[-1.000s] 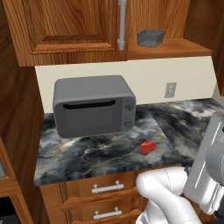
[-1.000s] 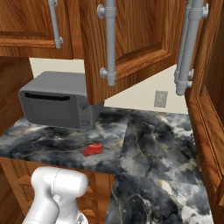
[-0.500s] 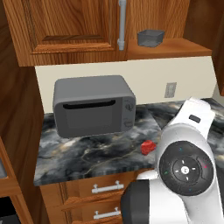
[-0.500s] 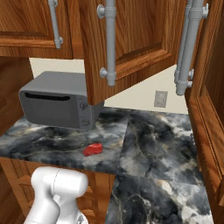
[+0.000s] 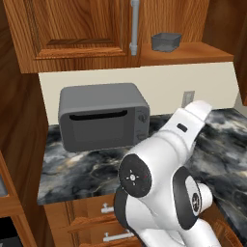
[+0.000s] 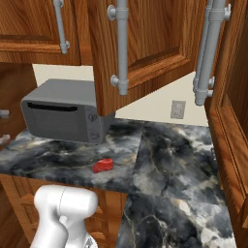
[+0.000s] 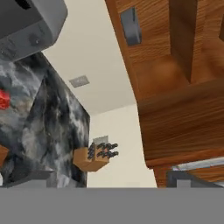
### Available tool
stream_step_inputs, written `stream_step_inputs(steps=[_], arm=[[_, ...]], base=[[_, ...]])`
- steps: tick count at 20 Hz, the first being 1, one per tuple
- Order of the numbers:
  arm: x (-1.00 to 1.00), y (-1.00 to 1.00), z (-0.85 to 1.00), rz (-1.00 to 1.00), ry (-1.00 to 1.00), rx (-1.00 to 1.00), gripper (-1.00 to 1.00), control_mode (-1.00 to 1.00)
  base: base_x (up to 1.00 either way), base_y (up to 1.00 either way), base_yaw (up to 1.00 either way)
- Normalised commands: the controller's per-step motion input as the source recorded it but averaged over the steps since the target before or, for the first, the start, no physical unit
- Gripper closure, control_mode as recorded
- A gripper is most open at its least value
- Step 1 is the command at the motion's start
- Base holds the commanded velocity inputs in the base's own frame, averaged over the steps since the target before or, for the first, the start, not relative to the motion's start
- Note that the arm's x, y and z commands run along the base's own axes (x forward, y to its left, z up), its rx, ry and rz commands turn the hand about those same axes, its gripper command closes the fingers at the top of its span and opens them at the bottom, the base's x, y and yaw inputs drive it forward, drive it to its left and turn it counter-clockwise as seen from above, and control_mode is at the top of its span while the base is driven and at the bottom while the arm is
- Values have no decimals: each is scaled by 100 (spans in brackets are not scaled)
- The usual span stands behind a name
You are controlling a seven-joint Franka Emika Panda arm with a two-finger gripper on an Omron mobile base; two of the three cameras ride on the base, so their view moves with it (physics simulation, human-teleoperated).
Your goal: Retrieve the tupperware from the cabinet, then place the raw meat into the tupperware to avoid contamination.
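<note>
Tupperware (image 5: 166, 41) sits on the open cabinet (image 5: 87, 34) shelf, high at the upper right of the left base view, just right of the closed door's silver handle (image 5: 134, 26). In the hand view the same tub (image 7: 131, 27) shows as a small grey block against the wood, up and ahead of the gripper, whose dark tips (image 7: 181, 179) at the bottom of that view stand spread wide apart with nothing between them.

Left to right on the counter (image 6: 169, 160): the grey microwave (image 5: 102, 116) against the wall, then the raw meat (image 6: 102, 165) lying near the front edge, well apart from the tub overhead. A wall outlet (image 6: 178, 109) follows, and a knife block (image 7: 94, 157) stands along the right side wall.

Judgement: the coming reach runs upward and forward to the shelf. The arm's white elbow (image 5: 159, 164) rises in front of the microwave. An open door (image 6: 140, 48) hanging over the counter stands closest to that path.
</note>
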Motion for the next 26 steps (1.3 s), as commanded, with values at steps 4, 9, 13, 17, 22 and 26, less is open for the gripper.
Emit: stream_step_inputs(steps=[4, 9, 13, 17, 22, 26], arm=[[42, -21, 1, -20, -16, -11, -100, -100], [39, -21, 10, -19, -15, -8, -100, -100], [34, -28, 26, -18, -15, -2, -100, -100], [24, -32, 39, -16, -20, 0, -100, -100], [19, -43, 41, -12, -21, 0, -100, -100], [2, -64, 43, -8, -23, 3, -100, -100]], base=[[0, 0, 0], [0, 0, 0], [0, 0, 0], [0, 0, 0], [0, 0, 0], [0, 0, 0]])
